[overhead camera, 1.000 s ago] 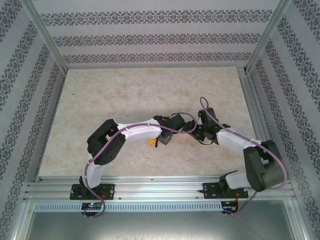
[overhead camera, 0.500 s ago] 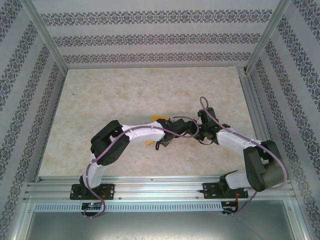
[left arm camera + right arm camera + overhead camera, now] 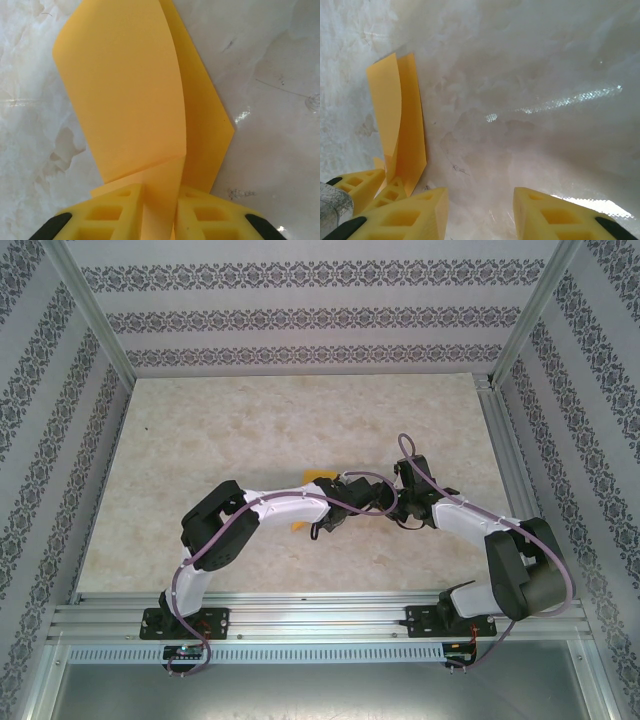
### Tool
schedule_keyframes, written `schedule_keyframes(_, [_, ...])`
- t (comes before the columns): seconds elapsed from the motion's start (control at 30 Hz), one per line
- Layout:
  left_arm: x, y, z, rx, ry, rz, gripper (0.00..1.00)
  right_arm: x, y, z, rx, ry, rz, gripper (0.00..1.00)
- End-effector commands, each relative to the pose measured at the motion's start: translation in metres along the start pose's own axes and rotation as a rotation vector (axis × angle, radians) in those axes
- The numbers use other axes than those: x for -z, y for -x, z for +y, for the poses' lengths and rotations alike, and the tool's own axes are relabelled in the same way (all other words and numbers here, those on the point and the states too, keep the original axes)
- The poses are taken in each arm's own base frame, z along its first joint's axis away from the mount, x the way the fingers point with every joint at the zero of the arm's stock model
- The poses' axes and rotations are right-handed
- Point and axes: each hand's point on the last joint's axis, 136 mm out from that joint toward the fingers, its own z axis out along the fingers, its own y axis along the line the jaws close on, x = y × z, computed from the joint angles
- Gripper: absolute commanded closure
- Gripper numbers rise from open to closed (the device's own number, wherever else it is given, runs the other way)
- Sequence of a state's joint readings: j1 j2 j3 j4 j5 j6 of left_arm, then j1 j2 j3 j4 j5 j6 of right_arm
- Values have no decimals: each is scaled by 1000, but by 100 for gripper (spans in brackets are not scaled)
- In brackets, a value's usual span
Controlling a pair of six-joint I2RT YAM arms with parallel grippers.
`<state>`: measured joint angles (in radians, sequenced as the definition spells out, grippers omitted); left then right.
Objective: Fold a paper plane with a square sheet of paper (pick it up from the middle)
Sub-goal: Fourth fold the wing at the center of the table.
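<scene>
The square sheet of paper point(image 3: 125, 90) is orange-yellow and folded into a long narrow shape, with one flap curling up off the marble table. My left gripper point(image 3: 159, 210) is shut on its near end, and the fold fills the gap between the yellow fingers. In the top view small bits of the sheet point(image 3: 319, 477) peek out beside the left gripper point(image 3: 335, 510). My right gripper point(image 3: 480, 200) stands open over bare table just right of the sheet point(image 3: 405, 130), with nothing between its fingers. The left gripper's fingers point(image 3: 362, 182) show at its lower left. Both grippers meet mid-table, the right gripper point(image 3: 395, 505) close to the left.
The marble tabletop point(image 3: 250, 430) stretches wide behind and to the left of the arms. Metal frame posts point(image 3: 90, 320) and patterned walls enclose it. An aluminium rail point(image 3: 320, 618) runs along the near edge.
The left gripper has closed down on the folded sheet. The left arm shifted slightly right and toward the near edge, and a bit of paper now shows above its forearm. The right arm barely moved.
</scene>
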<state>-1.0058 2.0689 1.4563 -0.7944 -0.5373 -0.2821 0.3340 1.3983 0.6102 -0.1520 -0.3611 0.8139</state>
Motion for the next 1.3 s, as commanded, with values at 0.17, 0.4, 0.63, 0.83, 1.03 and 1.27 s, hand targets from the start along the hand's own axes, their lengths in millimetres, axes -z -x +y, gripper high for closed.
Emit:
schedule_keyframes(0.17, [2,3,4,23,34,-23,71,-2,0,8,33,12,1,60])
schedule_keyframes(0.4, [0,-2,10,33,53,-23,68,-3,0,11,39,9,4,60])
schedule_keyframes(0.63, [0,-4,11,44,40,-32,75,-5,-1,14,46,10,11,60])
schedule_keyframes(0.83, [1,-1,11,76,6,-36,91,-4,-1,17,56,7,13,60])
schedule_keyframes(1.03, [6,5,5,202,-142,-31,97,-4,-1,16,66,-2,17,60])
schedule_keyframes(1.27, [12,18,-16,445,-398,-22,99,-2,0,18,95,3,18,61])
